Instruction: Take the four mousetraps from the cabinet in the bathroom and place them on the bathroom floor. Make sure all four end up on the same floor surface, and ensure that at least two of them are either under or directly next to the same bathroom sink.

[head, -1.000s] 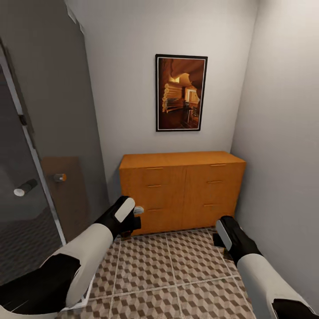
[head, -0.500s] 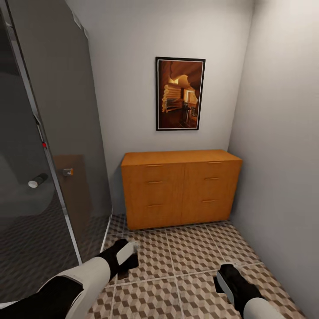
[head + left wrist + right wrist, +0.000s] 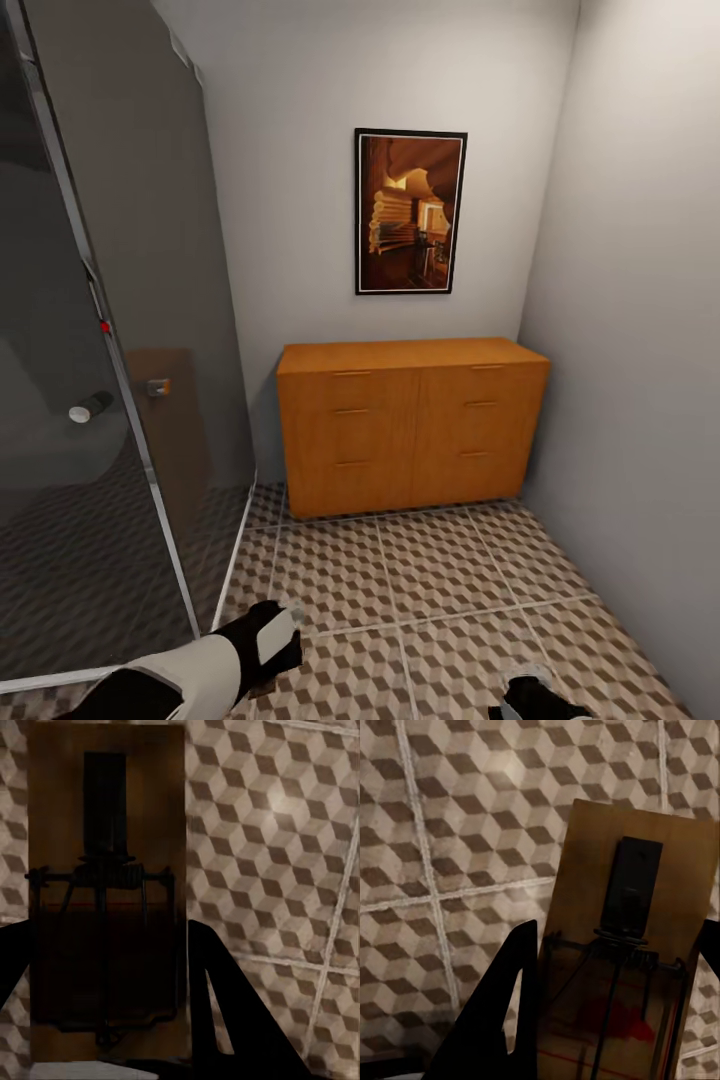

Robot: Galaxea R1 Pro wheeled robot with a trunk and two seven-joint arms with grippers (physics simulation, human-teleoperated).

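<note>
Both grippers are carrying a trap right now. On the left wrist cam the left gripper (image 3: 112, 1020) has its two dark fingers (image 3: 225, 1005) clamped either side of a mousetrap (image 3: 109, 885), wooden slab with the spring bar across the middle, hanging over the cube-pattern bathroom floor (image 3: 277, 832). Same deal on the right: right gripper (image 3: 607, 1020) is pinching the second mousetrap (image 3: 630, 915), lighter-looking wood with a red mark near the bottom, tiles underneath.

From the head cam, the left gripper (image 3: 265, 640) and right gripper (image 3: 530, 695) sit low at the bottom of the frame, well back from the cabinet (image 3: 412, 425), which stands against the far wall with its drawers looking closed. Glass shower door (image 3: 120, 400) runs along the left, framed picture (image 3: 410, 212) hangs above the cabinet. I can't spot a sink from here.

What worries me: these slabs are thin and held by the edges, so a bump or quick turn while driving could let one twist out and drop wherever, not by the sink. Also that glass panel is close on the left, so swinging the base could clip the arm. And two traps are presumably not fetched yet, so dumping these far from the sink would hurt
</note>
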